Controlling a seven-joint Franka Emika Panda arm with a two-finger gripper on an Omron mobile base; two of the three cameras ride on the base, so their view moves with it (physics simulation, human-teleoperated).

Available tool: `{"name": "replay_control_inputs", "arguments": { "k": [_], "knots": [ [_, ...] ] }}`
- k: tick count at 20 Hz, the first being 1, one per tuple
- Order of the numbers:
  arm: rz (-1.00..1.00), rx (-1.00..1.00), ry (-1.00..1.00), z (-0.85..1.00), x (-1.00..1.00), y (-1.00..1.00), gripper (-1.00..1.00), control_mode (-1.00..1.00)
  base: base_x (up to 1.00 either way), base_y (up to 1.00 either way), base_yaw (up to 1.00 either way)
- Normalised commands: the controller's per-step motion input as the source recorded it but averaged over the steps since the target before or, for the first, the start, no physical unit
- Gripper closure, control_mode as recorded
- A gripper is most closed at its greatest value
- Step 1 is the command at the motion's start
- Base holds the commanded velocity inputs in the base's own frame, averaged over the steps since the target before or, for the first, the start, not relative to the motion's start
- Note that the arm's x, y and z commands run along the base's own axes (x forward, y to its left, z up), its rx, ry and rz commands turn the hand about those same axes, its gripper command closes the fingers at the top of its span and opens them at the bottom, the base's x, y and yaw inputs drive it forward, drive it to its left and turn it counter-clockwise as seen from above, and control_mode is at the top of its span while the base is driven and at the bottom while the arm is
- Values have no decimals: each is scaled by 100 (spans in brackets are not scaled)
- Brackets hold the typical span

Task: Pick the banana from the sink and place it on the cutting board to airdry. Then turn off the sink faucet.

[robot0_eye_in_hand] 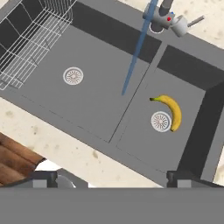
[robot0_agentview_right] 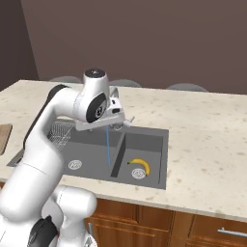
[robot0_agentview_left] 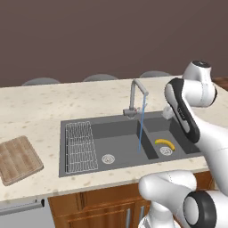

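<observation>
A small yellow banana lies in the small right basin of the dark grey sink, curled beside the round drain. The sink faucet stands at the back rim. A thin blue water stream runs from it into the large basin. The wooden cutting board lies on the counter left of the sink. My gripper hangs open, holding nothing, high above the sink near the basin divider, looking down.
A white wire rack fills the left end of the large basin. The speckled beige counter surrounds the sink. Grey chair backs show beyond its far edge. Wooden cabinet fronts are below.
</observation>
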Motion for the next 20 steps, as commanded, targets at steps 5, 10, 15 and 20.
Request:
{"name": "replay_control_inputs", "arguments": {
  "k": [5,10,15,20],
  "knots": [
    [6,-2,-4,0,-64,-2,-100,-100,0,0,0],
    [0,5,0,0,-51,-18,-100,-100,0,0,0],
    [-5,9,0,0,-41,-17,-100,-100,0,0,0],
    [-9,8,0,0,-19,-6,-100,-100,0,0,0]
  ]
}}
